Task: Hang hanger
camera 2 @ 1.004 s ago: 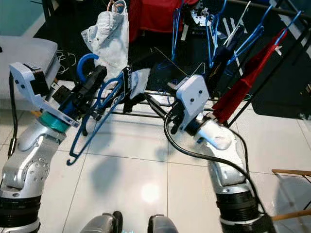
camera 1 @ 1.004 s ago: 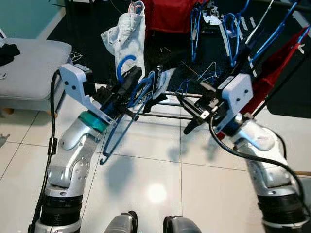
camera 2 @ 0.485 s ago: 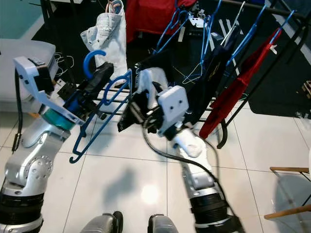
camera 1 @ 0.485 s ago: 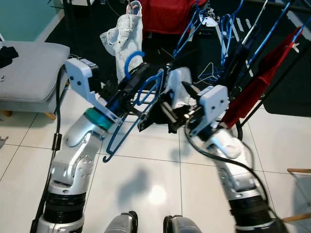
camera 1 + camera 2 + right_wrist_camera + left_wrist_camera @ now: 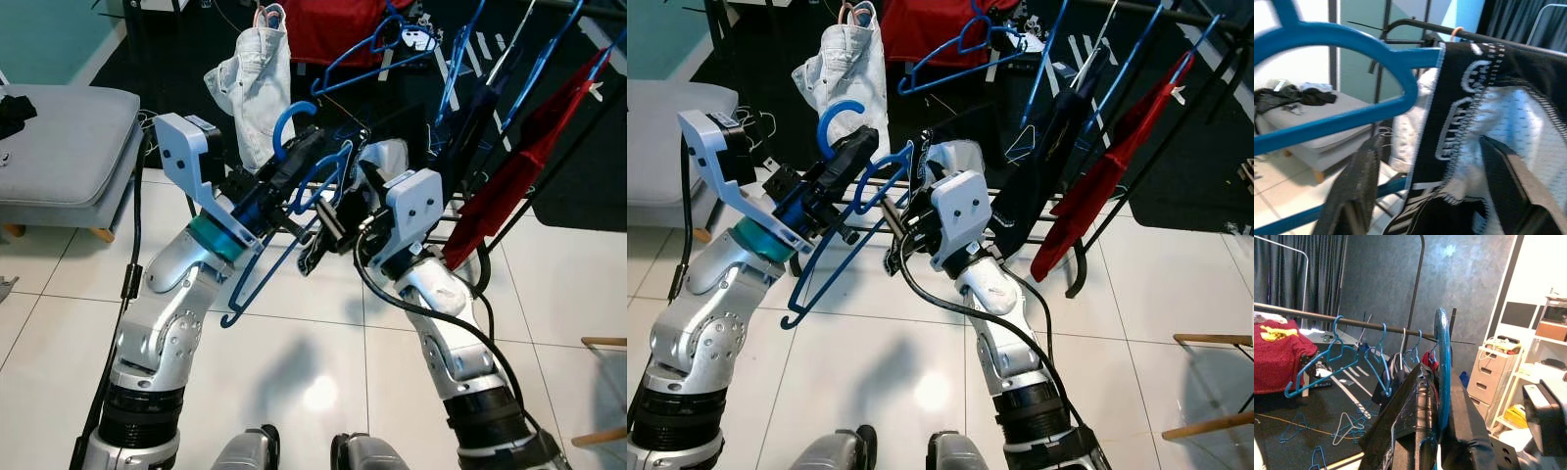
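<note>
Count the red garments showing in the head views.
2. One red garment hangs at the back, right of the white jeans; a second red garment hangs slanted at the robot's far right. Others may be hidden behind the arms.

Both arms raised and converging — left gripper (image 5: pixel 294 171) fingers clamped; right gripper (image 5: pixel 1435 196) fingers spread apart.

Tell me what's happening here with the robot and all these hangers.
The robot stands at a clothes rail. Its left gripper is shut on a blue hanger, held up in front of the rail. A black and white garment is draped on one end of the hanger, and the open right gripper reaches toward it. The hanger is not yet hung.
</note>
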Robot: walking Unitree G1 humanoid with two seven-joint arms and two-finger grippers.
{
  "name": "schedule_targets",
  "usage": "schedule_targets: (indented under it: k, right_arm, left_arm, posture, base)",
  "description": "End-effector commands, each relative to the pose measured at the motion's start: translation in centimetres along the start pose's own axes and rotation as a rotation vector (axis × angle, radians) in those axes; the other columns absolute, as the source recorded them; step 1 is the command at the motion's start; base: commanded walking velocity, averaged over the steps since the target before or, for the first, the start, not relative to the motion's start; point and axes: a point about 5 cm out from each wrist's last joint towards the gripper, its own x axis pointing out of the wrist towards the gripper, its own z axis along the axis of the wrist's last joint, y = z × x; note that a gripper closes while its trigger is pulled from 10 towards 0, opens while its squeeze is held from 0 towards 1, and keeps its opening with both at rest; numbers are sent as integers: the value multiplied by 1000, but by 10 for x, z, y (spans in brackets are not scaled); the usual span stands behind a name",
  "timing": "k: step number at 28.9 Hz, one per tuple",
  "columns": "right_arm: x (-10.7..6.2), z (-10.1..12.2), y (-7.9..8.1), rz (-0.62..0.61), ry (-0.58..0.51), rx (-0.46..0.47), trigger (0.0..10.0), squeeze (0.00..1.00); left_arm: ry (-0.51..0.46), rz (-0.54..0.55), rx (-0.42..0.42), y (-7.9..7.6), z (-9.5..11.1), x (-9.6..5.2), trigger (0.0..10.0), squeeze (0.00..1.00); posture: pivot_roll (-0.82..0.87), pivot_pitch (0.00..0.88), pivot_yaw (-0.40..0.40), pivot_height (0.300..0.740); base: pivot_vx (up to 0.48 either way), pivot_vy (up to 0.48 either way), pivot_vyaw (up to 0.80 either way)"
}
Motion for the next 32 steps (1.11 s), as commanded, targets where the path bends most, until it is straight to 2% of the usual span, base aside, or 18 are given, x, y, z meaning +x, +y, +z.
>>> schedule_targets:
  k: [1,9,18,32]
  right_arm:
    - [-2,-4,-3,-16,15,-22,0,0]
    - [-4,-6,-3,-8,20,-16,0,0]
    - [-4,0,7,33,-11,-39,0,0]
    - [-10,0,13,51,-4,-33,0,0]
  left_arm:
    - [5,-16,-8,-4,-1,0,10000,0]
    - [8,-5,-7,-2,-2,-1,10000,0]
    - [30,38,14,4,-7,0,10000,0]
    - [36,52,21,6,-9,1,10000,0]
  posture:
    - [-71,72,37,740]
    - [-75,74,35,740]
    - [-77,73,36,740]
    - [-81,71,38,740]
  base:
    - [0,0,0]
    - [0,0,0]
    - [0,0,0]
    - [0,0,0]
